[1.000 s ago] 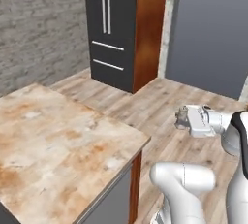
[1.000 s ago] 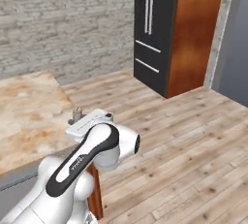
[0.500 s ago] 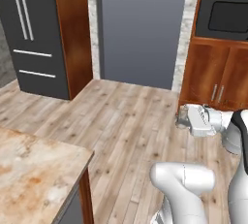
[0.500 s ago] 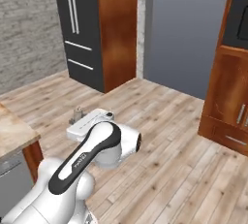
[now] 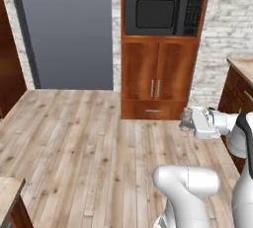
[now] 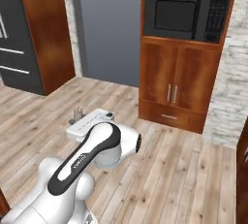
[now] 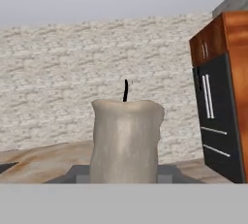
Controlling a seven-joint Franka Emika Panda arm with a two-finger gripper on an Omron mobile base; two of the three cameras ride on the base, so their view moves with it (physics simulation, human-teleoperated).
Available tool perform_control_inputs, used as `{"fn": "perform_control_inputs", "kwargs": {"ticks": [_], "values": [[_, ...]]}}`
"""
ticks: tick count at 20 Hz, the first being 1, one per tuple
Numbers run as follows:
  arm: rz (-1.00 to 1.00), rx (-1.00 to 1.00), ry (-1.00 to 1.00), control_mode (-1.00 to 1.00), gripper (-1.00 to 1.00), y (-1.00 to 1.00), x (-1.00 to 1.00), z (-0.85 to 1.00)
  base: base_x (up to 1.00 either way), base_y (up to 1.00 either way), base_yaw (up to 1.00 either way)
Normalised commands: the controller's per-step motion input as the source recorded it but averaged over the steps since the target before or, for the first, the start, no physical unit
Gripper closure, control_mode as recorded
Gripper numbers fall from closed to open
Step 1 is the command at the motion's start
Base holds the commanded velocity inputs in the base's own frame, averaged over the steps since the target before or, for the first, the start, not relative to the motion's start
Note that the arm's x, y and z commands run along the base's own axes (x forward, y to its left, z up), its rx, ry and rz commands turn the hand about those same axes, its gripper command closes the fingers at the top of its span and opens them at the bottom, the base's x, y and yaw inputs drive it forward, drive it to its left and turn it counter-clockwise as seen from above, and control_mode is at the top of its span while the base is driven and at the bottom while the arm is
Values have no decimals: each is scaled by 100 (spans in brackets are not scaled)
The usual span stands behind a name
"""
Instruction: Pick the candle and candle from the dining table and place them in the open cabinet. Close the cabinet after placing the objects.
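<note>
Whole scene has swung round since a second ago because the base turned, not the stuff; the fridge and big worktop I had in front then are gone from the left base view, and now I'm facing a reddish-brown wood tower point(image 5: 165, 69) with a black microwave point(image 5: 163, 12) set in it and two lower doors with short silver handles; plank wood floor point(image 5: 74, 138), pale brick wall point(image 5: 225, 39), flat grey panel point(image 5: 66, 32) to the left of the tower.

Candle point(image 7: 127, 140) is the stubby grey one; sits upright in the hand view, long axis vertical, thin black wick poking straight up; waxy, lumpy sides, uneven rim. It's up in the air in the end effector point(image 5: 188, 121), over the floor, well apart from the bit of mottled worktop point(image 5: 10, 190) at the lower left.

End effector is partly closed, jaws narrow and clamped on the candle; from the right base view I see it point(image 6: 77, 116) just ahead of the white wrist.
</note>
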Motion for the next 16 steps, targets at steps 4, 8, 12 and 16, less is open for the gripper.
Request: {"fn": "perform_control_inputs", "kwargs": {"ticks": [4,8,12,16], "values": [[0,0,0,100,100,0,0,0,2,-75,-44],[0,0,0,100,100,0,0,0,20,-49,-46],[0,0,0,100,100,0,0,0,25,-41,-44],[0,0,0,100,100,0,0,0,38,-18,-36]]}}
